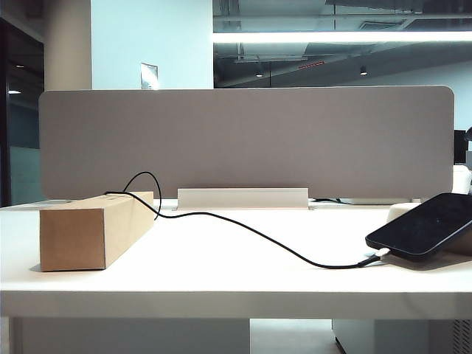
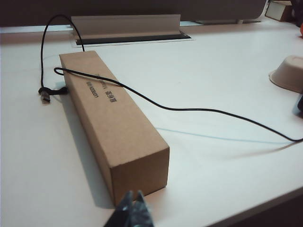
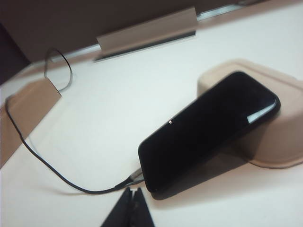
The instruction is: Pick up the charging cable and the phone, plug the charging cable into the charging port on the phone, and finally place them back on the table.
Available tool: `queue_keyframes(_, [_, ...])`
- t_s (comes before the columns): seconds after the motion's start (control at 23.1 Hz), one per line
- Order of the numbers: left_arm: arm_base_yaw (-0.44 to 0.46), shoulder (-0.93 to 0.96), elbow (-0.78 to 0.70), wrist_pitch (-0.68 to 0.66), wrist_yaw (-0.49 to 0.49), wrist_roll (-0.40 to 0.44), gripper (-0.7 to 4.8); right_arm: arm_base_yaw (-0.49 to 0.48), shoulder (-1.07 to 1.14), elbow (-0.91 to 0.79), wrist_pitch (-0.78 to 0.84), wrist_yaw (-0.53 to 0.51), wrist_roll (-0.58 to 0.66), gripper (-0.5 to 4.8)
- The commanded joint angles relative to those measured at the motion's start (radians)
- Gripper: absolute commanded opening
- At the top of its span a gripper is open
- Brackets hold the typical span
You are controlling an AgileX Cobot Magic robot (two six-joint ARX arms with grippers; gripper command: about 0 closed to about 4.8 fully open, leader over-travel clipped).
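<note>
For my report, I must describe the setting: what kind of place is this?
Probably an open-plan office: a white desk with a grey partition panel along its back, exposed ceiling and strip lighting behind. Both grippers, left and right, are shut.

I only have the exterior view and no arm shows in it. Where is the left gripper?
Observer: The left gripper is shut, low over the table just off the near end of the box.
Operator: And the right one?
Observer: The right gripper is shut, well back from the phone, on the near side.
Operator: What is propping the phone up?
Observer: A beige tray. The phone's upper end leans on it.
</note>
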Motion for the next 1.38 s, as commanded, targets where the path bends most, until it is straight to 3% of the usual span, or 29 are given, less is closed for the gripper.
queue_keyframes(0.04, [0.000,0.001,-0.036,0.042,-0.003,0.024,-0.06,-0.001,-0.008,-0.006,0.029,0.003,-0.021,-0.06])
queue_keyframes(0.43, [0.000,0.002,-0.070,0.064,-0.002,0.055,-0.06,-0.001,-0.011,-0.007,0.021,0.022,-0.051,-0.06])
queue_keyframes(1.38, [0.000,0.002,-0.070,0.002,0.001,0.035,-0.06,-0.001,-0.011,-0.006,-0.016,0.021,-0.069,-0.05])
